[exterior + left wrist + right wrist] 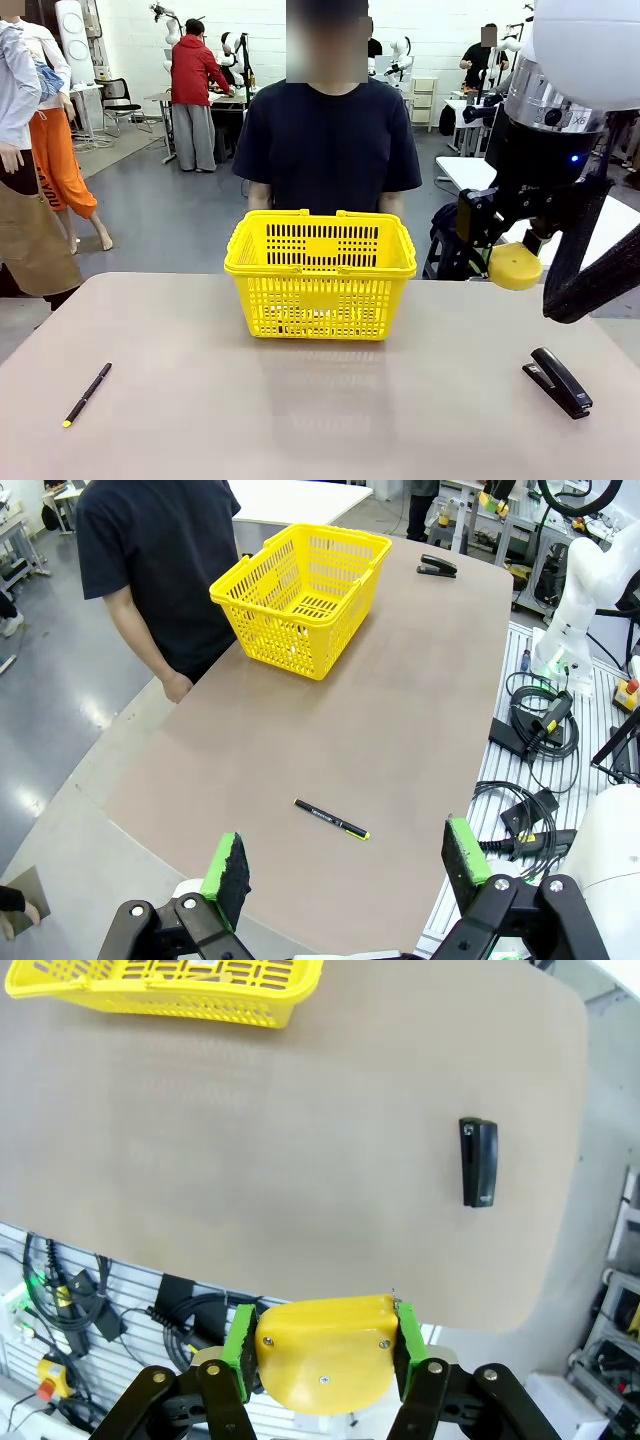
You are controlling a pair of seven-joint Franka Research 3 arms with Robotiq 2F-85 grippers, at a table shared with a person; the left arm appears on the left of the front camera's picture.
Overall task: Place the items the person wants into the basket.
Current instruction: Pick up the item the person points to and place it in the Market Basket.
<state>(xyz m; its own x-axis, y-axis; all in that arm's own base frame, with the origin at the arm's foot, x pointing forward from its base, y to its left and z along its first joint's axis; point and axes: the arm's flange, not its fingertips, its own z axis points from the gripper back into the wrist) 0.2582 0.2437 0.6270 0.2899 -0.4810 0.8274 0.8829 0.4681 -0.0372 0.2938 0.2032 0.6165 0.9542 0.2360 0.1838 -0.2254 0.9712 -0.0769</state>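
Right wrist view shows the right end effector (322, 1352) clenched on the tape measure (325, 1352) above the desk (300, 1160), basket (170, 988) far ahead, while the left end effector (347, 875) gapes released.

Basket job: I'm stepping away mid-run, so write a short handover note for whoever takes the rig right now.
Right gripper: shut on the tape measure, held up in the air at the table's right side, short of the basket.
Left gripper: open, holding nothing, above the table's near left part.
Person: stands behind the basket, arms down.
Pen and stapler lie on the table; not wanted.
Done: tape measure picked up.
Left: carry it over the basket and release. The basket's contents are hard to make out.
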